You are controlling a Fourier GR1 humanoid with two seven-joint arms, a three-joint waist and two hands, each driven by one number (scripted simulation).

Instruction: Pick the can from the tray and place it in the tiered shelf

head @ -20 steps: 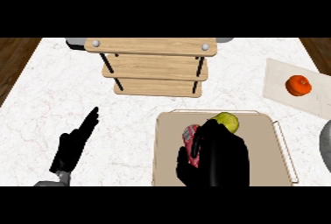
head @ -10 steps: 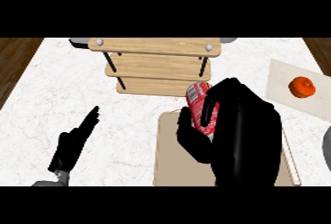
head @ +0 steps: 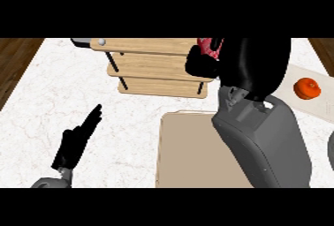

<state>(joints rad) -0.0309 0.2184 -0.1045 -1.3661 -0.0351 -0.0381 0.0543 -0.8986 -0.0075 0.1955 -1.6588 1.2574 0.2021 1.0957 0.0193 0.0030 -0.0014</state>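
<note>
My right hand (head: 251, 62) is curled round a red can (head: 210, 46), only partly visible above the thumb. It holds the can over the right end of the wooden tiered shelf (head: 153, 66) at the back of the counter. The beige tray (head: 189, 150) lies near the front, half hidden under my grey right forearm (head: 264, 137). My left hand (head: 77, 140) rests open on the white counter at the lower left, fingers straight and pointing away.
At the right lies a pale board (head: 313, 106) with a red-orange tomato (head: 306, 87) on it. Dark wood floor shows past the counter's left edge (head: 16, 66). A grey object's rim (head: 331, 150) peeks in at the far right.
My right hand has carried the can up and away from the tray to the shelf's right end. The left hand has not moved.
</note>
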